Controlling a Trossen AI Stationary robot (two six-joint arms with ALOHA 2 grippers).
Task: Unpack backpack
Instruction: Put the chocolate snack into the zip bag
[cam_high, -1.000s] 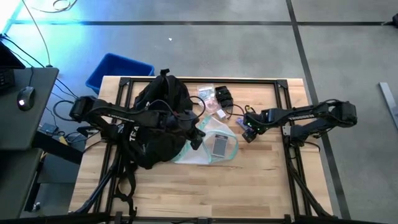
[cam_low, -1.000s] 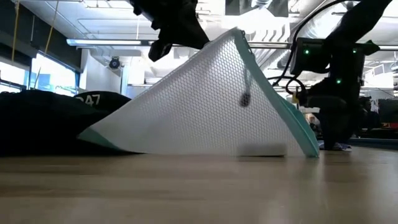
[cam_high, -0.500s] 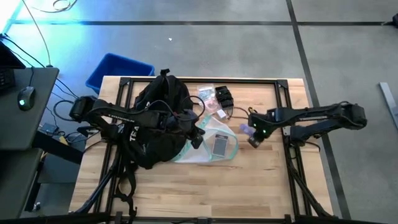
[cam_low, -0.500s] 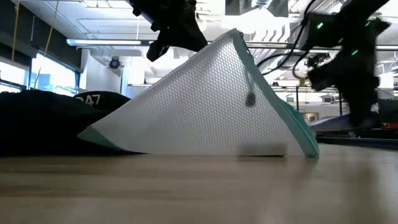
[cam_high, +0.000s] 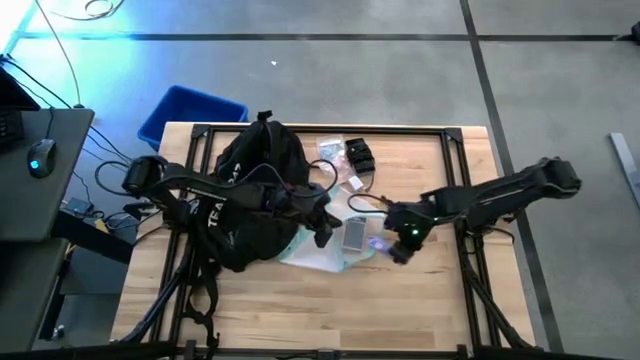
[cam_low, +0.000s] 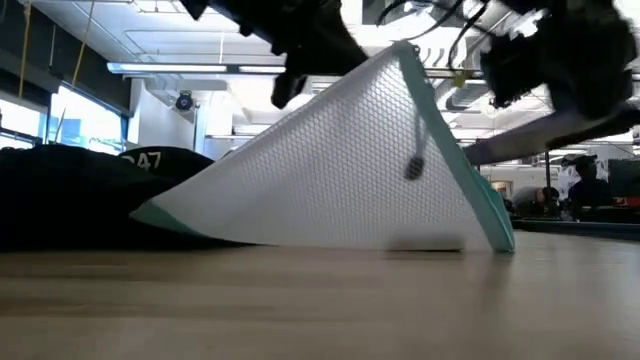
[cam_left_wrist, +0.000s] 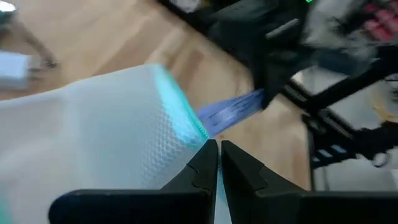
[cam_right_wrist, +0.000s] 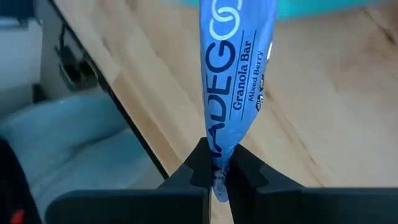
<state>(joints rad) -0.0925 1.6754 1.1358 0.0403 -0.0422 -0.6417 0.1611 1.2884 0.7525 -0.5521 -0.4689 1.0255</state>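
high view, left to right: blue bin (cam_high: 190, 112) sits off the table's far-left corner. backpack (cam_high: 250, 190) lies on the left half of the table (cam_high: 300, 300), with the left arm stretched across it. left gripper (cam_high: 322, 232) is just past the backpack's right edge, fingers pressed together on the top edge of the white mesh pouch (cam_high: 345, 240), teal trim. low view shows that pouch (cam_low: 330, 180) lifted into a tent, one corner up, bottom edge on the wood, zipper pull hanging. small packets and a dark item (cam_high: 350, 158) lie toward the far edge, right of the backpack. right gripper (cam_high: 395, 250) is just right of the pouch, over the table's middle, pinching a blue granola bar wrapper (cam_right_wrist: 235, 68) by its end; right wrist view shows the fingers tight on it.
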